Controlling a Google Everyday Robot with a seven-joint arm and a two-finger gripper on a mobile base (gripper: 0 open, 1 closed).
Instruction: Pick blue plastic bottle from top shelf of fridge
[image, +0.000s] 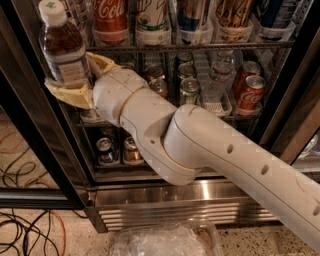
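The blue plastic bottle (63, 47), clear with amber-brown drink, a white cap with a green mark and a pale label, stands upright at the upper left, held out in front of the fridge (200, 197). My gripper (75, 82) is shut on the bottle's lower half, its tan fingers (67, 92) wrapping round the label. The white arm runs from the lower right up to it. The top shelf (210, 46), a grey wire rack with clear trays, holds a red Coca-Cola bottle (111, 20) and other tall bottles along the top.
Can racks sit below: a red Coca-Cola can (251, 92), green cans (189, 90), a small water bottle (218, 75). The black door frame (35, 135) stands left. Cables (25, 230) lie on the floor. A clear plastic bin (165, 240) sits below the steel grille.
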